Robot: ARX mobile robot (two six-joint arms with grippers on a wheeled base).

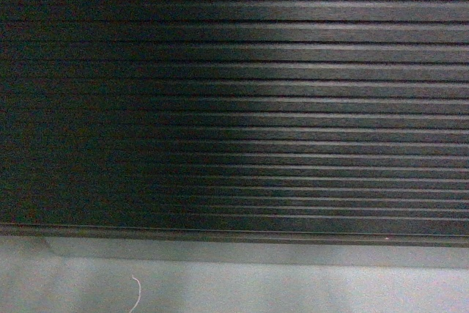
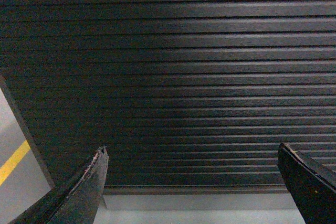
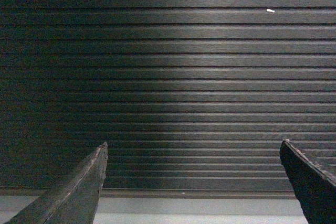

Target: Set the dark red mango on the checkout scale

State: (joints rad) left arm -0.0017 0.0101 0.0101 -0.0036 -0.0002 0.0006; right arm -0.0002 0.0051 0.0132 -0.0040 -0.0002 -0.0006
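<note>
Both my left pincer (image 2: 191, 182) and my right pincer (image 3: 193, 179) hang spread and empty, facing the checkout's (image 1: 234, 108) ribbed front well above the floor (image 1: 242, 287). No mango or scale shows anywhere, so neither arm looks nearer; I judge they lie higher up.

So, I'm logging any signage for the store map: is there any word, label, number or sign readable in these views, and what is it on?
None: no text is readable in any view.
The checkout front is bare ribbed slats.
The small white mark on one slat is too small to read.
</note>
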